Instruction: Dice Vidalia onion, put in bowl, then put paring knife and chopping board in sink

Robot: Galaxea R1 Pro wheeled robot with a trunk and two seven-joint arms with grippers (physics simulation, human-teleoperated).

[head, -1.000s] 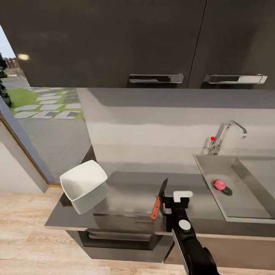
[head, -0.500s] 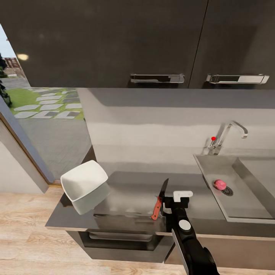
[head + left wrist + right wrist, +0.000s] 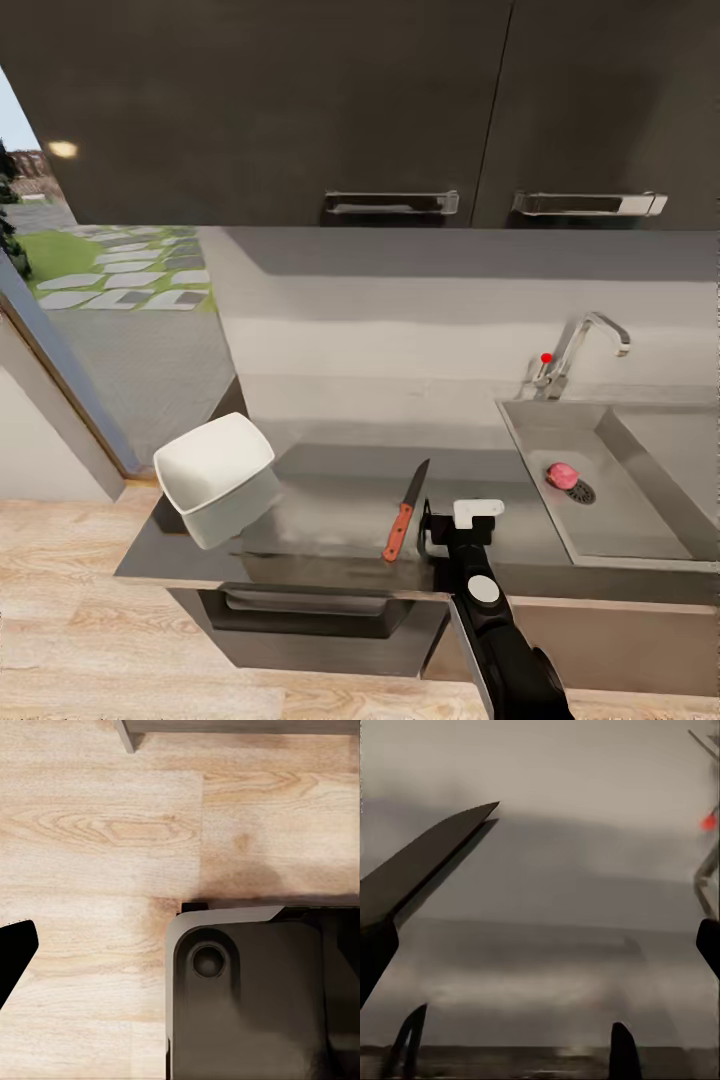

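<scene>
My right gripper [image 3: 432, 528] hangs over the near edge of the countertop [image 3: 330, 510], its jaws spread wide with nothing between them. The paring knife [image 3: 404, 511] lies just left of it, handle toward me, blade pointing away; its dark blade [image 3: 424, 866] slants across my right wrist view. The white bowl [image 3: 214, 478] sits tilted at the countertop's left end. Far right, the pink onion [image 3: 563, 474] rests in the sink [image 3: 610, 500] beside the drain, below the tap [image 3: 575, 350]. My left jaws: cannot tell
</scene>
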